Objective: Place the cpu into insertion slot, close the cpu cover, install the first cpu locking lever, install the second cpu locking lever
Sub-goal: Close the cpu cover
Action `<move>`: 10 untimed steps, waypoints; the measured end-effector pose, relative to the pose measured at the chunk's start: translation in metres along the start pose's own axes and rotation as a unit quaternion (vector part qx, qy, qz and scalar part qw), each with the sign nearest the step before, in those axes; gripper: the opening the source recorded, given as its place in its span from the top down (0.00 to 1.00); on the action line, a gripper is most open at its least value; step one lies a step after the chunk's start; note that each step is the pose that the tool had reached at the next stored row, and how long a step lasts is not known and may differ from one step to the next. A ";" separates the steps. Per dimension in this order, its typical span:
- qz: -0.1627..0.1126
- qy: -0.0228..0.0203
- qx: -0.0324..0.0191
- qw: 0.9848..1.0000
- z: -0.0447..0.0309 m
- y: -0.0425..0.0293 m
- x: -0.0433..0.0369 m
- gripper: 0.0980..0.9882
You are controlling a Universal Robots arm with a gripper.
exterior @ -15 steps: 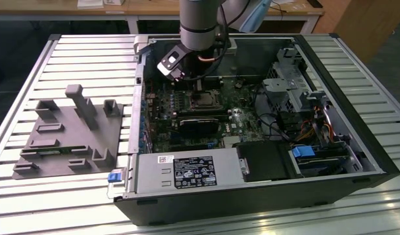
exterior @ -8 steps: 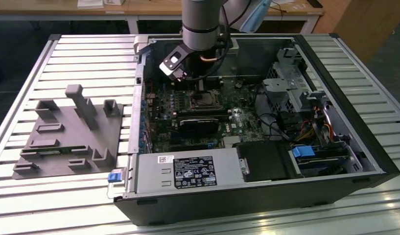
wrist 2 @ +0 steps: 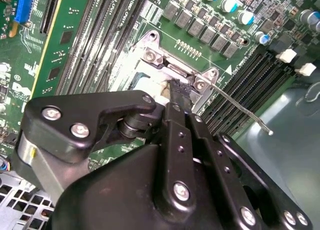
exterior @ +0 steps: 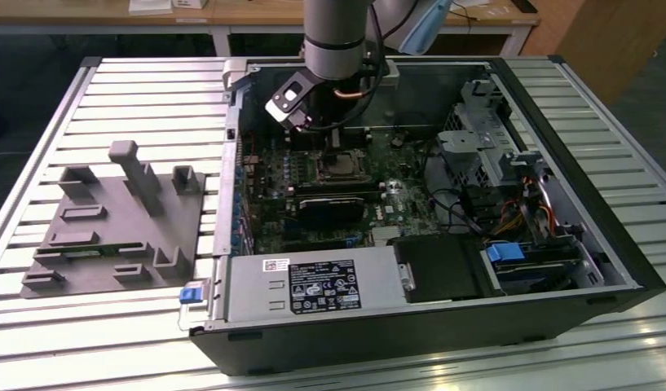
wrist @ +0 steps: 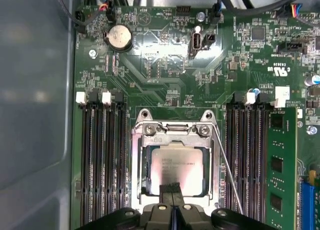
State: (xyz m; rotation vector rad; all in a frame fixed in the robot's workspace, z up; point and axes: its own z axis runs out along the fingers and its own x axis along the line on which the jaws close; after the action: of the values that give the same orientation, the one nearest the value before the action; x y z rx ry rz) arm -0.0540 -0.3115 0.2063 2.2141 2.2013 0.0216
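Note:
The silver-grey cpu lies flat in the insertion slot. The silvery cpu cover is folded down around it, so the chip shows through its window. My gripper is shut, with its fingertips together at the near edge of the cpu and nothing visible between them. In the second wrist view the gripper tips touch the cover at the socket. One thin wire locking lever stands out slanting from the socket's side, its free end off the board. From the exterior view, the gripper hangs just above the socket.
Long black memory slots flank the socket on both sides. A coin battery sits further up the board. The case walls, a black block, the power supply and drive cages crowd around. A grey fixture rests outside the case.

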 end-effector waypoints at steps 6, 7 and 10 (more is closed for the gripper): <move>0.000 0.000 0.000 1.000 0.0001 0.0051 0.0000 0.97; 0.000 0.000 0.000 1.000 0.0001 0.0064 0.0001 0.97; 0.000 0.000 0.000 1.000 0.0002 0.0103 0.0001 0.97</move>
State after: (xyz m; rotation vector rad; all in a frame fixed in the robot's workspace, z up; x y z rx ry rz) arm -0.0437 -0.3115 0.2064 2.2145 2.2014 0.0205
